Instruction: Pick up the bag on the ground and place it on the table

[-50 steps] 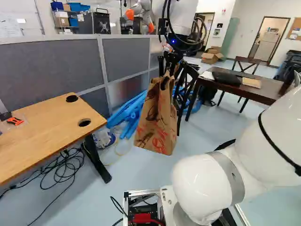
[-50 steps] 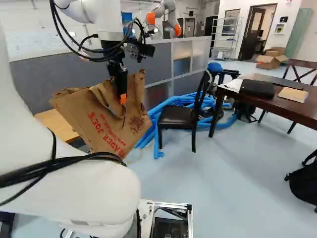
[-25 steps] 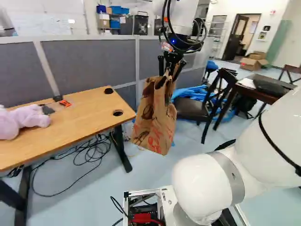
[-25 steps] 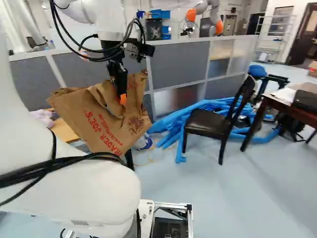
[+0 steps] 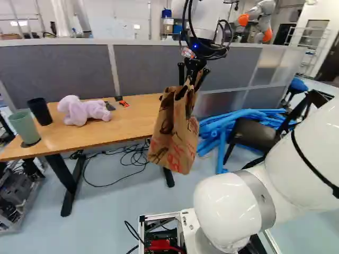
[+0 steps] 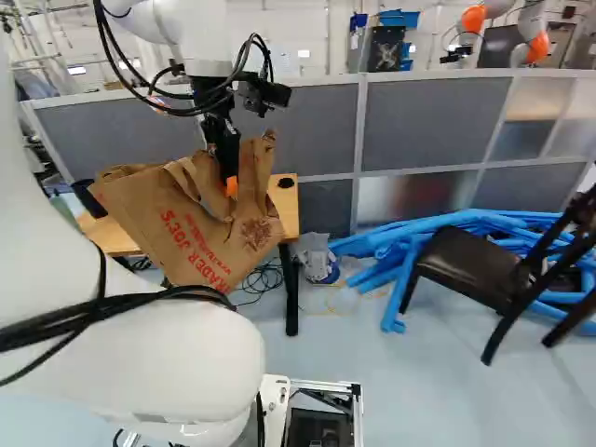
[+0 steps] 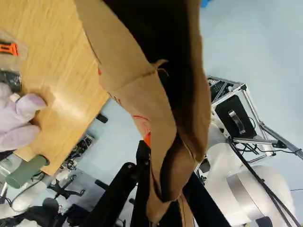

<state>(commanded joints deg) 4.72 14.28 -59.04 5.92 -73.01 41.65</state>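
claw (image 6: 230, 184) gripping paper bag (image 6: 191, 228), bag hanging below it

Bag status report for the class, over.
Gripper shut on bag near its top. Bag hanging off floor, not yet on table. Plush toy, green cup, black cup on table, possibly in the way.

White Arm (image 5: 230, 203) Wears Black Cables (image 6: 121, 304) on the Outside

The arm's links are smooth, glossy and rounded, with a broad grey band (image 5: 259, 198) around a lower one and a thin black strap (image 5: 312, 163) across another. Cables loop outside the wrist, where a small blue light (image 5: 195, 46) shows. The hand (image 6: 229, 177) is black, with an orange pad (image 6: 232, 187). Silver metal framing (image 6: 326, 385) edges the base, which has a red part (image 5: 160, 244) inside.
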